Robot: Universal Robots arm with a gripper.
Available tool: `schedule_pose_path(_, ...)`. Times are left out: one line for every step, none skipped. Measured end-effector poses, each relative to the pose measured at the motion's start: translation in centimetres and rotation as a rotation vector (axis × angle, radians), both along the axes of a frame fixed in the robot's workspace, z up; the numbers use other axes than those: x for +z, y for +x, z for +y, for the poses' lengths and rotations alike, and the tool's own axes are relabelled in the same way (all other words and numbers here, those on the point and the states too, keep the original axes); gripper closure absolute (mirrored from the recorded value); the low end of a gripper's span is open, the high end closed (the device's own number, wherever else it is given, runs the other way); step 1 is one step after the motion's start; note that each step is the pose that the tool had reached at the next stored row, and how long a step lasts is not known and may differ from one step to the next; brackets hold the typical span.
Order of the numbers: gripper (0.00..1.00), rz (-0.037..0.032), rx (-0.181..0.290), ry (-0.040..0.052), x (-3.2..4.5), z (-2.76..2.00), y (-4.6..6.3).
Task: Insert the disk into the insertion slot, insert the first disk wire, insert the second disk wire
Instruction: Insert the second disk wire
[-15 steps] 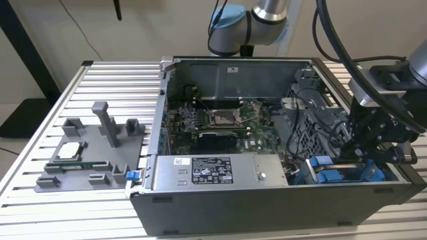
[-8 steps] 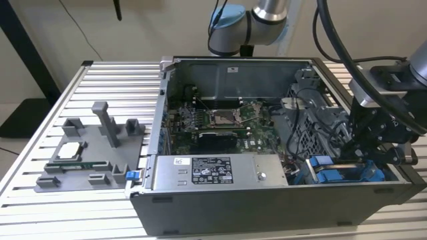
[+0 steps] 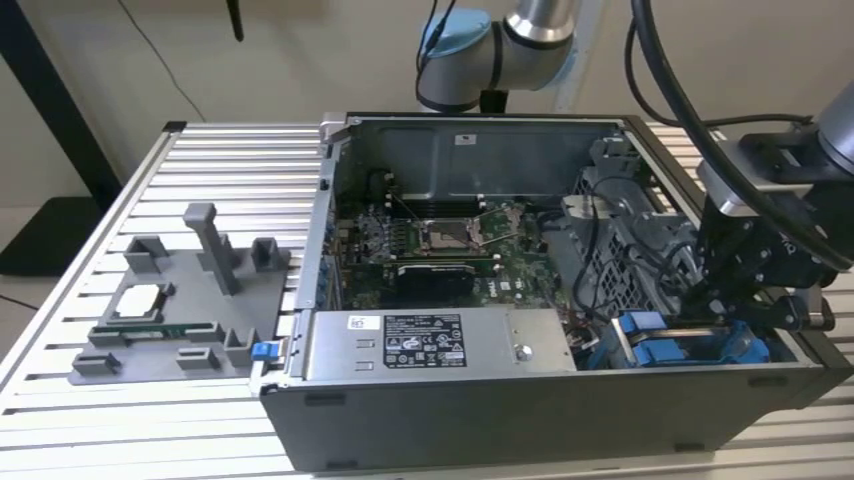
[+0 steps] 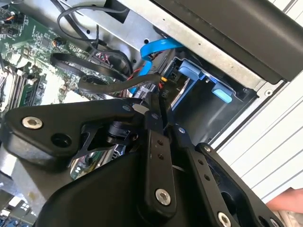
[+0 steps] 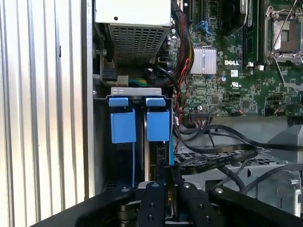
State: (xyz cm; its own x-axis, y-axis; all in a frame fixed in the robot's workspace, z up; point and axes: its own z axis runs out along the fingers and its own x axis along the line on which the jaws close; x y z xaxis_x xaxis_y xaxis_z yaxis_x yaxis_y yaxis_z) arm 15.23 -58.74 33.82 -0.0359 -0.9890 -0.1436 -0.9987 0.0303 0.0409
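Observation:
My gripper [image 3: 718, 305] hangs over the insertion slot [image 3: 638, 350] at the case's front corner, on the exterior view's right. Its fingers [image 5: 154, 198] are shut on the end of a flat black disk wire [image 5: 227, 153], which loops in from over the drive cage. In the second wrist view the same black wire [image 4: 109, 85] runs up to the gripper [image 4: 160, 108]. The insertion slot [image 5: 136, 90] holds two blue plastic carrier ends [image 5: 123, 125] side by side. The disk's metal body is hidden inside it. A blue wire [image 4: 158, 46] curves down beside the slot.
The grey power-supply box [image 3: 441, 345] lies along the case's front, and the motherboard [image 3: 441, 240] sits behind it. Several black cables [image 5: 213, 132] cross the drive cage. A grey parts fixture [image 3: 187, 300] stands on the slatted table [image 3: 134, 420]. A hand [image 4: 289, 202] shows beside the case.

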Motion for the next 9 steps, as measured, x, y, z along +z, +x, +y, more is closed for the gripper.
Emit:
schedule_pose_path(1.00,0.0000,0.000,0.0000,-0.05,0.00,0.00)
schedule_pose_path(1.00,0.0000,0.000,-0.0001,-0.12,0.00,0.00)
schedule_pose_path(1.00,0.0000,0.000,-0.0001,-0.18,0.00,0.00)
schedule_pose_path(1.00,0.0000,0.000,0.0000,-0.22,0.01,0.00)
schedule_pose_path(1.00,0.0000,0.000,0.0002,-0.25,0.00,0.00)
schedule_pose_path(1.00,0.0000,0.000,0.0004,-0.28,0.00,0.00)
schedule_pose_path(1.00,0.0000,0.000,0.0001,-0.28,0.00,0.00)
schedule_pose_path(1.00,0.0000,0.000,0.0000,-0.29,0.00,0.00)
schedule_pose_path(1.00,0.0000,0.000,0.0000,-0.29,0.00,0.00)
